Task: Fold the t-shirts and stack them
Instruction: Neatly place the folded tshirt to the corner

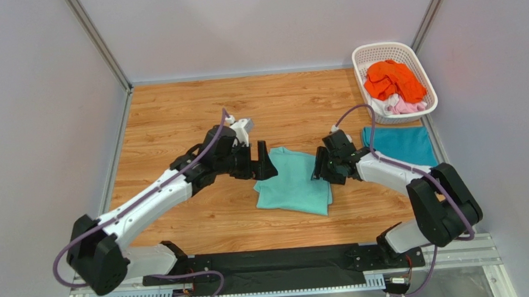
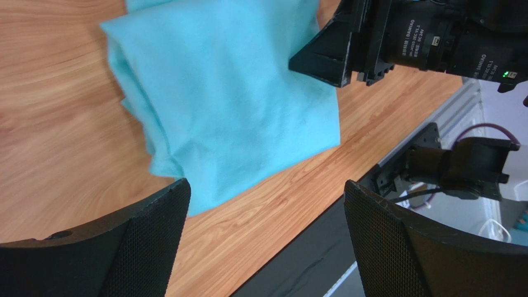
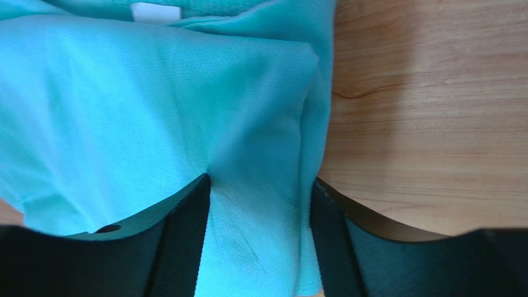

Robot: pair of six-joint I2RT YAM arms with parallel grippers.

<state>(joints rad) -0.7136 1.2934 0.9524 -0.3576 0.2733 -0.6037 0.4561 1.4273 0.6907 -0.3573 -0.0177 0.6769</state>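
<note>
My overhead view is bright and even, lit softly from above. The arms [image 1: 156, 194] throw only faint, blurred shadows onto the counter [image 1: 171, 121]. On the left wrist camera, the left fingers [image 2: 142, 241] sit dark and soft along the bottom edge, and the mint green t-shirt [image 2: 229, 93] looks slightly hazy. The right wrist camera is very close: the weave reads crisp, the right fingers [image 3: 180, 241] are out of focus, and a narrow shadow lines the cloth's edge.

Folded mint t-shirt [image 1: 293, 182] between left hand [image 1: 265, 164] and right hand [image 1: 318, 167], both at its edges
</note>
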